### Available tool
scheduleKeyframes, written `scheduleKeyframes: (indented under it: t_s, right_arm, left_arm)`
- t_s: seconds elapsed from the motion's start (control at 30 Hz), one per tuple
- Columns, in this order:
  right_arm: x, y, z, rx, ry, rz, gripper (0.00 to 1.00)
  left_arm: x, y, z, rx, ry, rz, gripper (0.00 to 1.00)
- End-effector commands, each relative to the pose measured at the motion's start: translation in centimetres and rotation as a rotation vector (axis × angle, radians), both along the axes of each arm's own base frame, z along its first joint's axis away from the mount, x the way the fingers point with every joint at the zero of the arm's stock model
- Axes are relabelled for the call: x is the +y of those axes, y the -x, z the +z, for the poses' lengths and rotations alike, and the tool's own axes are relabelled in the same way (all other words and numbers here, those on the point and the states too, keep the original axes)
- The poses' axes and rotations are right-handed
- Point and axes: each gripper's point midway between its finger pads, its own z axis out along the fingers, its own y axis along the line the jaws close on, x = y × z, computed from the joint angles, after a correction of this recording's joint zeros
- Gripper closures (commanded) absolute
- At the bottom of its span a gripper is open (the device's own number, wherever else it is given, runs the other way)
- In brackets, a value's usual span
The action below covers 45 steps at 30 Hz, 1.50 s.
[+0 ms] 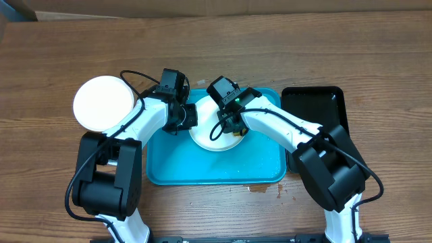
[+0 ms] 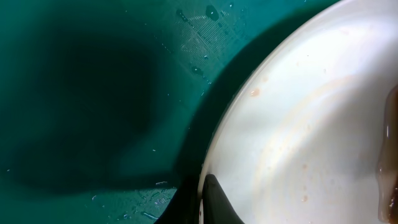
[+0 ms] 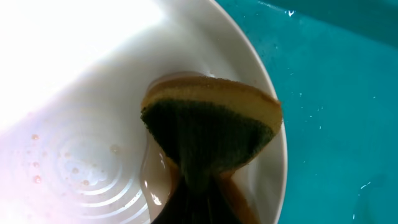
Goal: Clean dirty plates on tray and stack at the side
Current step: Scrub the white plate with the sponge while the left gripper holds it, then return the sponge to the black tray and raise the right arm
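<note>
Sponge (image 3: pixel 211 130) pinched in the right gripper (image 1: pixel 233 129) presses on the plate (image 1: pixel 204 140) on the tray (image 1: pixel 202 169) to scrub it; left gripper (image 1: pixel 190 116) clamps its rim, likely steadying it.

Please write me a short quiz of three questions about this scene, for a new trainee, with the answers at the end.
1. True or false: the sponge held in the right hand rests on a plate that lies in the blue tray.
2. Multiple choice: where is the other white plate? A) inside the blue tray; B) on the table, left of the blue tray; C) stacked under the first plate.
3. Fill in: the left hand grips the first plate by its ____.
Key: 1 true; 2 B; 3 rim.
</note>
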Motion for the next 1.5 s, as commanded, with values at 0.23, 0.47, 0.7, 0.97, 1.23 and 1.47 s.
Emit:
scheduleKeyframes:
  t_s: [0.23, 0.47, 0.7, 0.97, 1.23, 1.47]
  right_arm:
    - [1.7, 2.7, -1.1, 0.327, -0.389, -0.032, 0.96]
    - [3.2, 3.4, -0.9, 0.333, -0.423, 0.004, 0.96]
    - [7.1, 3.3, 1.3, 0.319, -0.558, 0.099, 0.96]
    - [5.9, -2.1, 10.3, 0.227, -0.776, 0.100, 0.96]
    - [-6.2, -3.6, 12.3, 0.165, -0.567, -0.122, 0.96]
    - [-19.7, -1.6, 9.0, 0.212, -0.172, -0.426, 0.96]
  left_arm:
    - [0.1, 0.3, -0.7, 0.021, 0.000, 0.002, 0.96]
    - [0.1, 0.3, -0.7, 0.021, -0.001, 0.002, 0.95]
    - [0.1, 0.3, -0.7, 0.021, 0.000, 0.002, 0.95]
    - [0.1, 0.3, -0.7, 0.021, -0.001, 0.002, 0.94]
    - [0.1, 0.3, -0.7, 0.021, 0.000, 0.002, 0.89]
    - [0.1, 0.3, -0.7, 0.020, 0.000, 0.002, 0.77]
